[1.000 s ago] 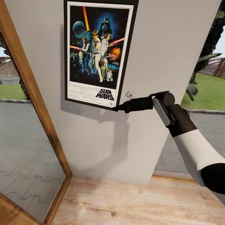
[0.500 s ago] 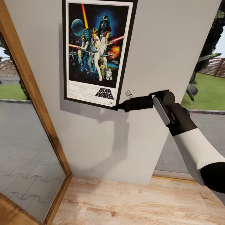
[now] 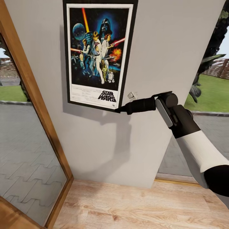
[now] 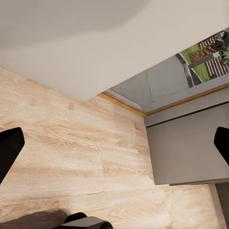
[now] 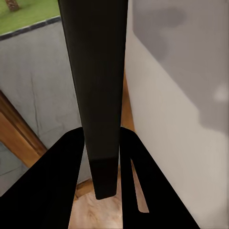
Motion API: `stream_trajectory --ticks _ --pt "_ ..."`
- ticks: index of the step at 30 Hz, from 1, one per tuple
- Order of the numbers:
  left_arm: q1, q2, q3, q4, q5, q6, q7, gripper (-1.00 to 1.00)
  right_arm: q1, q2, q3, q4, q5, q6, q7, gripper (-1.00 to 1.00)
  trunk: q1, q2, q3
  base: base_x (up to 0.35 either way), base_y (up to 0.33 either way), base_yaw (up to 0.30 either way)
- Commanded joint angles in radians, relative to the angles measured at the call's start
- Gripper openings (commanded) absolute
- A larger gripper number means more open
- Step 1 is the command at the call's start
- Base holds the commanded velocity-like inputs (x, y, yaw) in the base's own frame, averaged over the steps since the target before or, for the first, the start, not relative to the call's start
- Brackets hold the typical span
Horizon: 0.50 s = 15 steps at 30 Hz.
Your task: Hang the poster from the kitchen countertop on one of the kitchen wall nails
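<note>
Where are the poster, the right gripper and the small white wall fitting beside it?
poster [image 3: 98, 54]: head view, middle of the artwork.
right gripper [image 3: 118, 110]: head view, fingertips at the poster's lower corner.
white wall fitting [image 3: 132, 95]: head view, its body, just above the gripper.

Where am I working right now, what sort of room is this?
Likely a house interior beside a garden: a grey wall carrying the poster, a light wood floor, and a wood-framed glass door onto paving.
</note>
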Motion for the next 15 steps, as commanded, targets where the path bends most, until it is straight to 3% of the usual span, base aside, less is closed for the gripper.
stream_trajectory --ticks 1,15 --pt "0.0 0.0 0.0 -0.001 0.004 0.011 -0.002 1.0 -0.001 -0.001 0.001 0.0 -0.001 0.004 0.001 -1.0 0.001 -0.002 -0.002 0.0 0.0 0.0" --pt "0.0 0.0 0.0 -0.001 0.004 0.011 -0.002 1.0 -0.001 -0.001 0.002 -0.001 0.002 0.003 0.002 -1.0 0.001 -0.002 -0.002 0.0 0.0 0.0"
